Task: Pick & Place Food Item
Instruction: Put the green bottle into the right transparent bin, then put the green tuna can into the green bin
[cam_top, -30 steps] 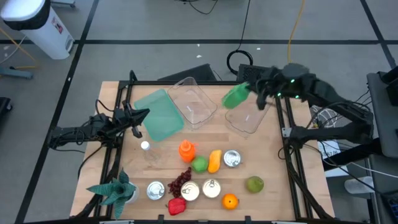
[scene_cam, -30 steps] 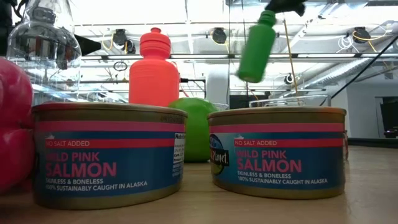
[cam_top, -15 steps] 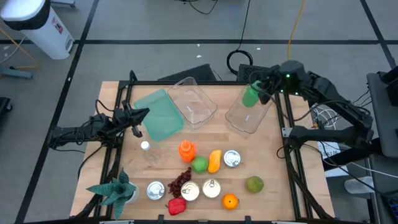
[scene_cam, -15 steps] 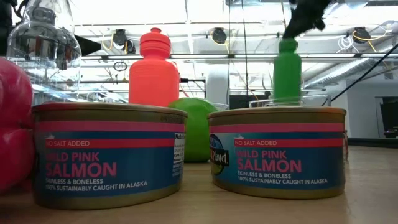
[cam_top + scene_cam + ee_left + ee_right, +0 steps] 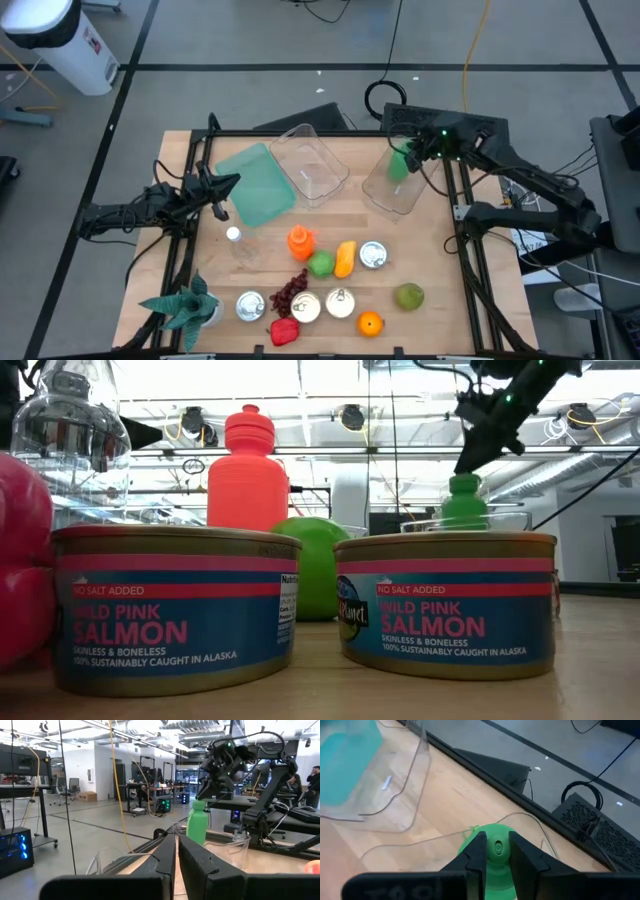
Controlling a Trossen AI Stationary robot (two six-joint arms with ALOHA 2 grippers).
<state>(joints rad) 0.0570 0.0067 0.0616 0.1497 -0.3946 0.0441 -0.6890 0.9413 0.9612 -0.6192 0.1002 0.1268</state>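
Note:
The green bottle (image 5: 398, 166) stands upright with its lower part inside a clear container (image 5: 392, 192) at the table's far right. It also shows in the low view (image 5: 463, 502) and the left wrist view (image 5: 197, 822). My right gripper (image 5: 414, 152) is above it, shut on its cap. My left gripper (image 5: 222, 190) waits shut at the table's left edge, next to the teal lid (image 5: 255, 185), touching nothing. My right gripper (image 5: 497, 854) holds the green bottle by its cap (image 5: 496, 847), at the top end, pinched between the two fingers (image 5: 476, 852). The fingers come from above, slanting down. The bottle is upright below them, its lower part inside the clear container; whether it rests on the floor there I cannot tell.
A second clear container (image 5: 310, 165) lies at the far middle. Nearer are an orange bottle (image 5: 299, 240), green and yellow fruit (image 5: 330, 262), salmon cans (image 5: 373, 255), grapes (image 5: 290, 292), a red pepper (image 5: 284, 330), an orange (image 5: 370, 323), a pear (image 5: 409, 296) and a small plant (image 5: 185, 305).
My right gripper has carried the green bottle toward the table's right, turned it from tilted to upright, then lowered it into the clear container. The bottle has gone from hanging high above the table to standing low inside the container's walls.

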